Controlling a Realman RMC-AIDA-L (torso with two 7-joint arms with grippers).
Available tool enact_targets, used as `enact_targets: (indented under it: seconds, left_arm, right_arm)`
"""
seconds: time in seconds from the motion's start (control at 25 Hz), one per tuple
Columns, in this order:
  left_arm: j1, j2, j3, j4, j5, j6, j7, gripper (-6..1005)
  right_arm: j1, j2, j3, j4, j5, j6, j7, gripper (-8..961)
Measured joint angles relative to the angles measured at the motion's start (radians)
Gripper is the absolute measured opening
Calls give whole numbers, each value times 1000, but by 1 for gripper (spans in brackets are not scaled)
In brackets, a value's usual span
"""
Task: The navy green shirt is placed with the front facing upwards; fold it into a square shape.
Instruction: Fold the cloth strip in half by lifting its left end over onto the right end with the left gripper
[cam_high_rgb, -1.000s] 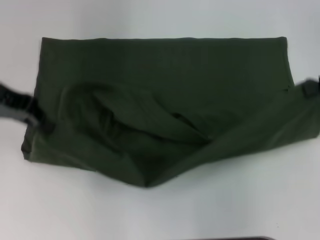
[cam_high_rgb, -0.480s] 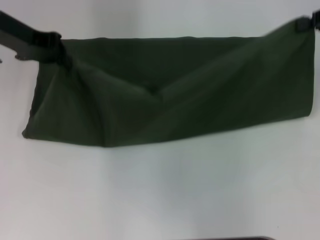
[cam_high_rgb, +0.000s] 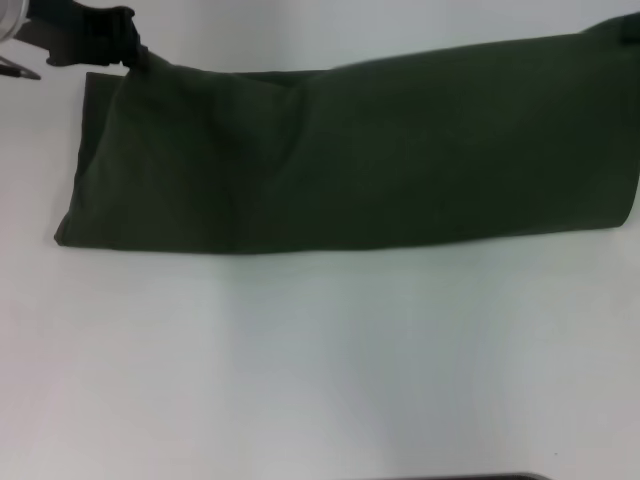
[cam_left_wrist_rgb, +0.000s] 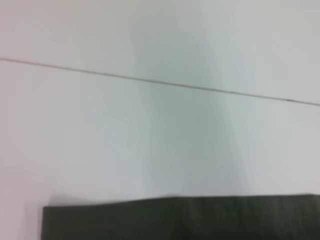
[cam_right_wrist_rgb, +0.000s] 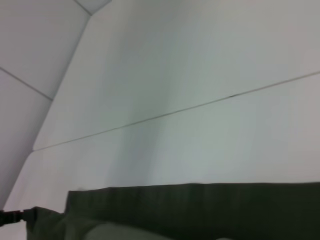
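White worktop (cam_high_rgb: 320, 370) fills most of the head view, and across its upper half lies the navy green shirt (cam_high_rgb: 360, 160), a long dark band folded lengthwise, plain green with no lettering showing. I judge the lengthwise fold is nearly laid; next I should set both far corners down flush, let go, then fold the band crosswise toward a square. My left pincer (cam_high_rgb: 128, 45), upper left of the frame, is clamped on the shirt's far corner. My right pincer sits at the upper right edge; whether it grips, I cannot tell.
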Motion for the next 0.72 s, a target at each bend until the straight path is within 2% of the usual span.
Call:
enact_targets:
  seconds: [0.4, 0.72]
  left_arm:
    - [-10, -17, -2, 13, 2, -59, -13, 5]
    - [6, -19, -6, 22, 1, -113, -16, 5]
  right_arm:
    - [-16, 5, -3, -4, 0, 73, 4, 37]
    - [-18, 4, -76, 0, 0, 167, 5, 39]
